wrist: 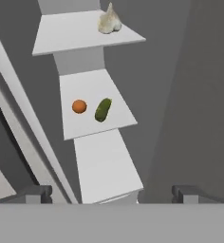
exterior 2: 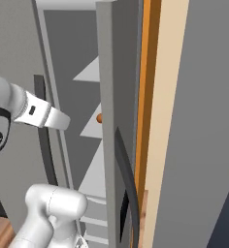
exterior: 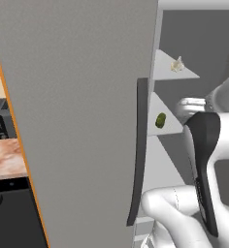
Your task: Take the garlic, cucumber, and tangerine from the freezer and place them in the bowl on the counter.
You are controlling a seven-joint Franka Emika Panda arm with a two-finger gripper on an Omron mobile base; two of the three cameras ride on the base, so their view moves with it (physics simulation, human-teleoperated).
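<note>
Freezer shelves: garlic, tangerine, cucumber

Place: a rendered home kitchen.
Appliance: a tall grey freezer is seen with pale shelves inside.
Food: garlic, a cucumber and a tangerine are stored there.
Surroundings: a marbled tabletop is edged by orange cabinetry.

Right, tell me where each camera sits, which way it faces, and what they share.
Left base view: behind the arm's left, facing the tall grey freezer; white arm lower right.
Right base view: behind its right, facing the door edge and shelves; arm lower left.
Hand view: on the hand, looking at the shelves; open pincer at bottom.
Shared: off-white garlic bulb, stubby green cucumber, round orange tangerine.
</note>
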